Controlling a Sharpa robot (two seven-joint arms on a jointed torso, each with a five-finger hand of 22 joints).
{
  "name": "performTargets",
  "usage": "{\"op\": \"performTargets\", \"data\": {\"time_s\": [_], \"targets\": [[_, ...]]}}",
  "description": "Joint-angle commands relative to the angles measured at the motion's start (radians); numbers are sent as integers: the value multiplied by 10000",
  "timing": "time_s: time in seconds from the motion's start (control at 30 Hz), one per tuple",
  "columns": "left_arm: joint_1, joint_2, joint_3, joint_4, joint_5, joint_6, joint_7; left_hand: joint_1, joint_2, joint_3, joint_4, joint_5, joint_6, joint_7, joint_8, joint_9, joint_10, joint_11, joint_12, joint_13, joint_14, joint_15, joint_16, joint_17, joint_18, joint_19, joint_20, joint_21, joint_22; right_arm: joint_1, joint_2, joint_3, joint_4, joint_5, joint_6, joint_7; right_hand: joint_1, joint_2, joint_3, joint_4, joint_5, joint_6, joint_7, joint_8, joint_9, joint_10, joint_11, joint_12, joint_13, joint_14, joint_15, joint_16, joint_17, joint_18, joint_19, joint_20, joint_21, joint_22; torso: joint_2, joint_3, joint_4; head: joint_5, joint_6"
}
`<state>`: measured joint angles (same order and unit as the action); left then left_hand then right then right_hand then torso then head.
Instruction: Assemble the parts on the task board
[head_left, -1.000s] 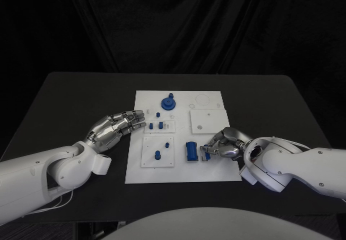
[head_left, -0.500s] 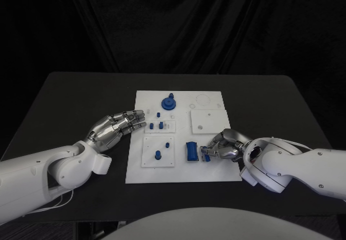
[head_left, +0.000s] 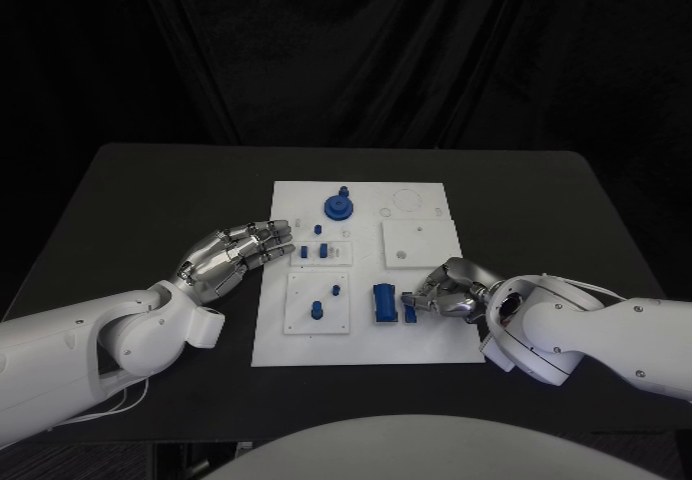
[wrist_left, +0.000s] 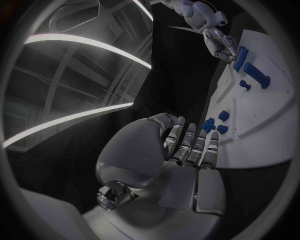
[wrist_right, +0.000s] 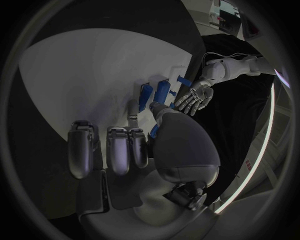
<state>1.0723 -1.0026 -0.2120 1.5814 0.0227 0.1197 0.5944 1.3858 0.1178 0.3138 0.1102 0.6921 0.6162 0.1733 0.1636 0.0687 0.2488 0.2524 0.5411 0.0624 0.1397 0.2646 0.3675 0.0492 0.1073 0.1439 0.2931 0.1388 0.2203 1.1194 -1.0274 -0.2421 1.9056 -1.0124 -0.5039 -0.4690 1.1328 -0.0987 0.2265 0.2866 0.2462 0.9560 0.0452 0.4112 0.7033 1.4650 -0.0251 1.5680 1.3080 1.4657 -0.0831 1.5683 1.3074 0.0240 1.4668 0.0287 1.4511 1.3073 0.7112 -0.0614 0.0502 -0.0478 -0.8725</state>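
From the head view I see the white board (head_left: 368, 345) in the middle of the black tabletop (head_left: 144, 190). My left hand (head_left: 231, 255) is at the board's left edge, palm down, fingers straight and a little apart, holding nothing; the fingertips come just to the edge of the board. My right hand (head_left: 444, 290) is over the board's near right part with fingers curled in. Just beside its fingertips stands a long blue block (head_left: 384, 303), and a smaller blue piece (head_left: 411, 312) is at the fingertips. I think the hand pinches this small piece, but the fingers cover the contact. On the far side of the board stands a round blue part (head_left: 336, 206) with a pin on top. Between it and the block lie a few small blue pegs (head_left: 320, 249) on an inset plate, and two more pegs (head_left: 335, 290) on the plate nearer to me.

In the left wrist view, my left hand (wrist_left: 187, 150) has its fingers stretched flat, side by side, with nothing in them, near the edge of the board (wrist_left: 262, 125). Two small blue pieces (wrist_left: 214, 122) lie just past the fingertips. Farther off, the right hand (wrist_left: 220, 44) is beside the block (wrist_left: 240, 59).

In the right wrist view, my right hand (wrist_right: 137, 145) has the thumb bent toward the fingers, and a small blue piece (wrist_right: 154, 131) is between thumb and finger, so I take it as held. Beyond it the block (wrist_right: 145, 96) and another blue part (wrist_right: 162, 91) stand on the board (wrist_right: 94, 75), and the left hand (wrist_right: 195, 97) lies open behind them.
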Motion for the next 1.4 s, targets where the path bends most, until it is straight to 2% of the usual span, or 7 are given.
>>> {"op": "performTargets", "data": {"time_s": [0.03,0.3,0.7,0.83,0.97,1.07,1.4], "targets": [[-12,9,7,7,3,164,63,70,49,52,1,5,7,600,41,11,2,49,48,13,26,35,33,9,-146,-24,1,-8,-15,-6,-11,1,3,-125,-187,-112,-152,20,-109,11,-82,16,53,-49,-18,1058,56,28,2628,1051,31,25,2634,98,496,12,-64,2184,2,-1,13,5,-1],[-16,9,7,9,3,185,66,71,51,71,7,2,5,615,45,11,9,64,58,14,40,51,55,12,-158,-31,3,-14,-23,-14,-331,-10,242,-247,-586,470,-431,187,-290,50,-157,44,50,-32,-55,1058,57,28,2628,1051,35,25,2634,96,501,18,-57,2187,5,-4,9,44,-1],[-19,-44,7,27,3,139,96,72,52,79,8,4,21,619,52,13,16,67,71,16,46,57,67,14,-162,-19,3,-3,-5,-95,-1119,-55,947,-621,6,684,-374,9,-514,22,163,-31,45,-22,-86,1058,50,28,2628,1051,27,25,2634,89,516,11,-28,2198,10,0,2,24,-1],[-20,-50,7,32,3,128,96,72,52,79,8,4,21,619,52,13,16,67,71,16,46,57,67,14,-162,-19,3,-3,-5,-114,-1267,-70,1042,-645,361,527,-177,-51,-649,24,179,46,-24,367,149,1058,1,28,2628,1051,-9,25,2634,98,505,-12,-58,2187,-2,-6,-29,56,-1],[-20,-52,7,30,3,128,89,73,48,89,8,6,32,624,59,15,24,75,80,17,57,64,86,16,-168,-9,4,6,9,-134,-1323,-77,1092,-655,673,404,58,-69,-832,21,113,-73,-147,1084,668,1058,-111,28,2628,1051,-104,25,2634,115,479,-96,-129,2164,1,-7,-6,43,-1],[-21,-51,7,29,3,132,83,73,48,89,8,6,32,624,59,15,24,75,80,17,57,64,86,16,-168,-9,4,6,9,-144,-1317,-79,1081,-660,902,318,344,-149,-894,-4,-4,-153,-201,1404,906,1058,-162,28,2628,1051,-149,25,2634,131,453,-140,-195,2141,2,-2,-8,53,-1],[-22,-25,6,9,3,147,68,74,42,99,9,5,32,628,64,16,33,84,90,18,66,71,98,18,-175,-14,4,0,-3,-150,-1243,-80,975,-691,1182,158,648,-256,-1059,24,-443,-262,-267,1873,1242,1058,-222,28,2628,1051,-206,25,2634,138,442,-195,-238,2129,8,-4,5,50,-1]]}}
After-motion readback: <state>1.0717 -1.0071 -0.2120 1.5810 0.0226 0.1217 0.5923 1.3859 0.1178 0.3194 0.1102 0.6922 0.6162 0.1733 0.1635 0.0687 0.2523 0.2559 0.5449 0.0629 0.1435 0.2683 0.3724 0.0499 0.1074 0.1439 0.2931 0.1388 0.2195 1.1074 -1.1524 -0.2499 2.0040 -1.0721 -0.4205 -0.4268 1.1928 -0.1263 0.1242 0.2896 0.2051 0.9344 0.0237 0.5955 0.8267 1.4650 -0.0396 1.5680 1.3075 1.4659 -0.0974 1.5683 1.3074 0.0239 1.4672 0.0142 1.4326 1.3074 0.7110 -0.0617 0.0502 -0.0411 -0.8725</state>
